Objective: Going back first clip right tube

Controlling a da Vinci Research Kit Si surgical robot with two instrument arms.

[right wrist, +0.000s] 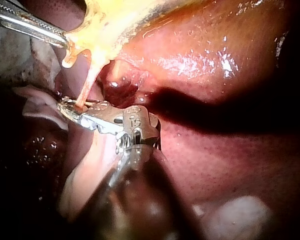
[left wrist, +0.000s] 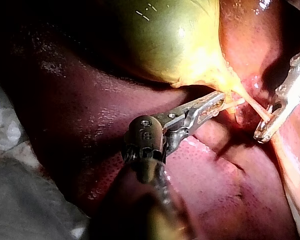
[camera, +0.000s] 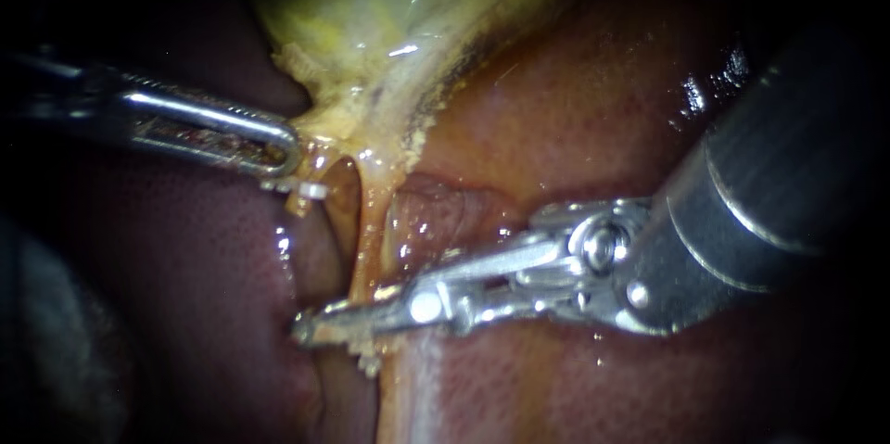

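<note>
The left instrument, hand clamped on the gallbladder neck, holds the right tube taut, likely for access; the right instrument has its hand closed on that tube, low down

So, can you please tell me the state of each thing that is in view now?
gallbladder: whole, its neck drawn out
tube: taut, uncut
liver: wet, bare
left tool: shut on the gallbladder's neck
right tool: tip lies across the tube, grip unclear
</note>
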